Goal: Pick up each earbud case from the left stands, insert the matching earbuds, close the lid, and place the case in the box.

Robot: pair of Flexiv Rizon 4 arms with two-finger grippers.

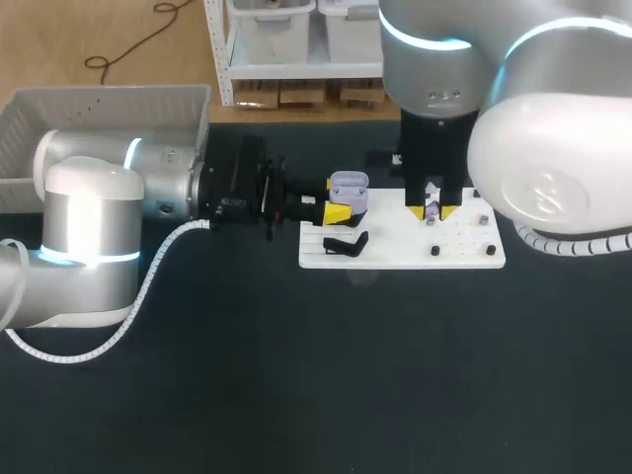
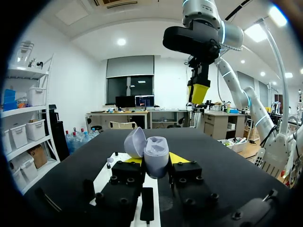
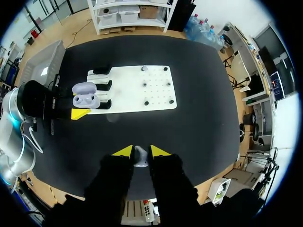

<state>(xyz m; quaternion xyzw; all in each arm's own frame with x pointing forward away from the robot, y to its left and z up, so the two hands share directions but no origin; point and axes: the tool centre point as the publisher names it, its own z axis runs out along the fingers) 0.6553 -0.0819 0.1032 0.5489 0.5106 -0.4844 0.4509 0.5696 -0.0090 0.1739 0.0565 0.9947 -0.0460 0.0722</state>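
A lavender earbud case (image 1: 348, 188) with its lid open is held over the left end of the white board (image 1: 405, 249), my left gripper (image 1: 341, 210) shut on its body from both sides. In the left wrist view the case (image 2: 154, 153) stands upright between the yellow tips, lid tilted back. My right gripper (image 1: 434, 210) hangs above the board's middle, shut on a small pale earbud (image 3: 140, 156), to the right of the case (image 3: 85, 97). The right gripper (image 2: 199, 92) also shows high above and beyond the case.
A black stand (image 1: 346, 244) lies on the board's left part, below the case. Several small dark pegs (image 1: 434, 251) dot the board's right half. A grey box (image 1: 99, 109) sits at the table's far left. Dark table lies open toward the front.
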